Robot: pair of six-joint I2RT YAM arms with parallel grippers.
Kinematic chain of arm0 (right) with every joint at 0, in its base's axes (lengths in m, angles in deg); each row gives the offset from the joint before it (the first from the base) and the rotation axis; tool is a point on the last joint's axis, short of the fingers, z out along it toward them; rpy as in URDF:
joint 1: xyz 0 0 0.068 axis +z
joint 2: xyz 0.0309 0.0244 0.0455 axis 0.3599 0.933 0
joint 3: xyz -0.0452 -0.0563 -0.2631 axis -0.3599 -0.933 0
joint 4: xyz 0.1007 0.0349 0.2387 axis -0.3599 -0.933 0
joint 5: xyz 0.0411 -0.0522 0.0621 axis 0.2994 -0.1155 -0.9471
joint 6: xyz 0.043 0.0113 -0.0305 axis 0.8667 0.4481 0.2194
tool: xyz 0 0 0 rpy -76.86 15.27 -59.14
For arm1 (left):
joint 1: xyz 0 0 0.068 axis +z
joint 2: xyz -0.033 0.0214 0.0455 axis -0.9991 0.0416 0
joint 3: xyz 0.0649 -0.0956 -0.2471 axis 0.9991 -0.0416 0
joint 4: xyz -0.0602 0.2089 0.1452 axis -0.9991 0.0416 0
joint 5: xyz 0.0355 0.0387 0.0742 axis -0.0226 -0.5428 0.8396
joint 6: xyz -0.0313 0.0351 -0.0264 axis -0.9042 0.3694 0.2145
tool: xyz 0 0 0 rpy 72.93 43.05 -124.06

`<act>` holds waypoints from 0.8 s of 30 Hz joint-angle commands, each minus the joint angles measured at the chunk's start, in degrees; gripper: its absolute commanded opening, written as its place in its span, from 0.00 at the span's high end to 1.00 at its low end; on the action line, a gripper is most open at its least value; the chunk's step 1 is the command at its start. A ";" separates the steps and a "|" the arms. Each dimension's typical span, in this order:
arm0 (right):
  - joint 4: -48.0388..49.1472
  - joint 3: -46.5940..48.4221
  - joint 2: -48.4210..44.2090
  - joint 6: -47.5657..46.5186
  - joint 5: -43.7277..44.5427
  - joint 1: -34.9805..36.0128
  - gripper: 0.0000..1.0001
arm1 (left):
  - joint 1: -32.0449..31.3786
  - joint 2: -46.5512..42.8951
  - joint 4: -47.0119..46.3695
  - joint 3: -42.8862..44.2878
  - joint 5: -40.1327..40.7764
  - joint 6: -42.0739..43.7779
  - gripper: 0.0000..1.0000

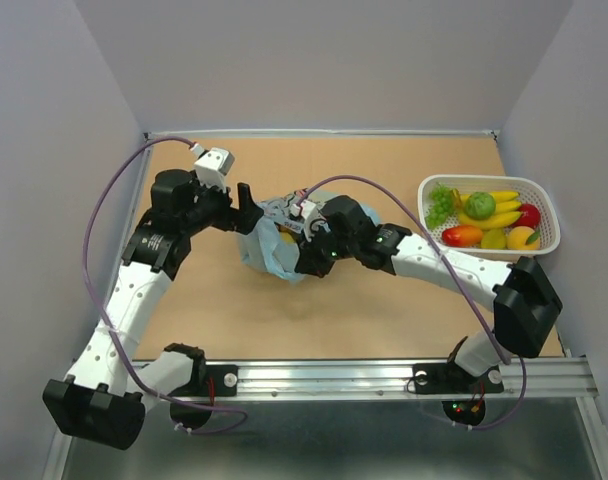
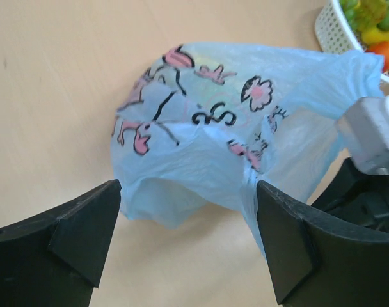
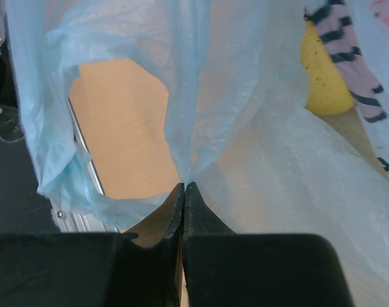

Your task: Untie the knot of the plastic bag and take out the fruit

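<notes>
- The right gripper (image 3: 183, 187) had its two black fingers pressed tight together, clamped on a gathered fold of the plastic bag (image 3: 265, 160); the thin blue film fanned up and away from the pinch
- Left of that fold in the right wrist view, the film framed an opening through which the tan table (image 3: 118, 128) showed
- A pale yellow fruit (image 3: 322, 83) lay inside the bag, seen through the film at the upper right of the same view, partly behind dark-striped print
- The left gripper (image 2: 188, 192) stood with its jaws wide apart and held nothing; the bag (image 2: 207, 128) lay just ahead of its fingers, pink and black cartoon prints facing the camera
- From above, the bag (image 1: 274, 255) sat near the middle of the table (image 1: 384, 320), between the left gripper (image 1: 249, 205) on its left and the right gripper (image 1: 309, 258) on its right
- The knot could not be told apart from the crumpled film
- A white basket (image 1: 544, 185) holding assorted toy fruit stood well apart at the far right edge of the table
</notes>
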State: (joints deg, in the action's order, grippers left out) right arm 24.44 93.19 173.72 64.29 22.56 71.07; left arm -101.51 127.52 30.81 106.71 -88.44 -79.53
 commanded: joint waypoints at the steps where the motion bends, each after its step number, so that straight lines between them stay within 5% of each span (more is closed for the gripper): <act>1: 0.00 0.73 -3.31 -1.37 5.58 0.47 1.00 | -3.49 -1.42 -3.47 5.91 -2.39 10.50 0.05; 8: -0.26 1.35 -4.55 -2.87 9.11 0.47 1.00 | -14.31 3.94 -2.06 10.14 -1.43 16.67 0.03; 16: -0.35 0.38 -5.69 -3.13 9.82 0.56 1.00 | -15.47 11.67 -3.73 11.37 15.88 19.57 0.03; 24: -0.26 -1.46 -7.10 -2.52 10.51 0.47 1.00 | -16.34 16.33 -3.12 10.59 11.06 22.03 0.03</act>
State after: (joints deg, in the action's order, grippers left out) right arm 23.64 92.65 169.11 62.17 31.90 71.07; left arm -116.94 143.83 29.74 115.96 -75.69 -59.66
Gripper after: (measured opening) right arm 0.012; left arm 0.968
